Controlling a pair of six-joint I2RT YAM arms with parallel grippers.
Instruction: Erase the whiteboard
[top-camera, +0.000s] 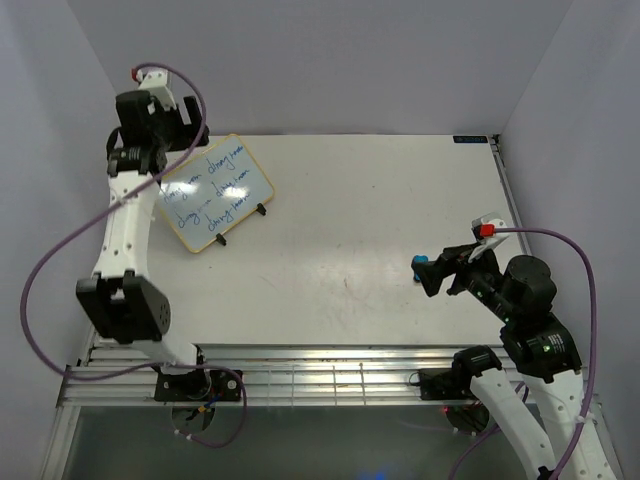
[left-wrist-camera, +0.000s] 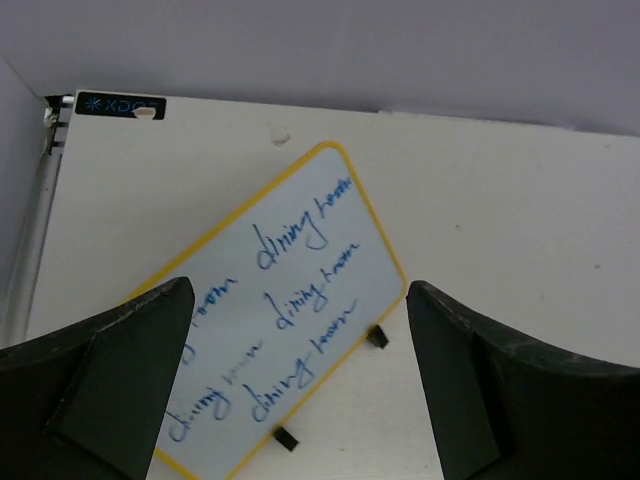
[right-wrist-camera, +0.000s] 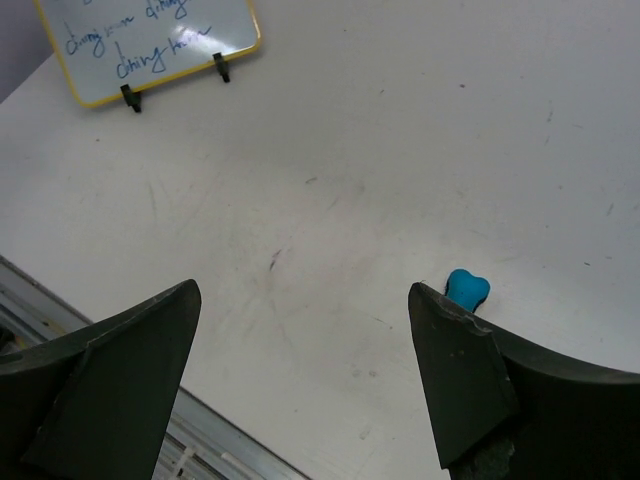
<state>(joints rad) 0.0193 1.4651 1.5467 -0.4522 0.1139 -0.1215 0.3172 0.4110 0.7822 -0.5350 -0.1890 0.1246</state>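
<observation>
left gripper (left-wrist-camera: 300, 288) spread, whiteboard (top-camera: 216, 192) by table (top-camera: 400, 200) corner

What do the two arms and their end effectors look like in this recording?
Both arms are white links with black joint housings: left arm, right arm. A purple cable runs along each, ending near a small red part. The left end effector and right end effector have dark, wedge-shaped fingers.
</observation>
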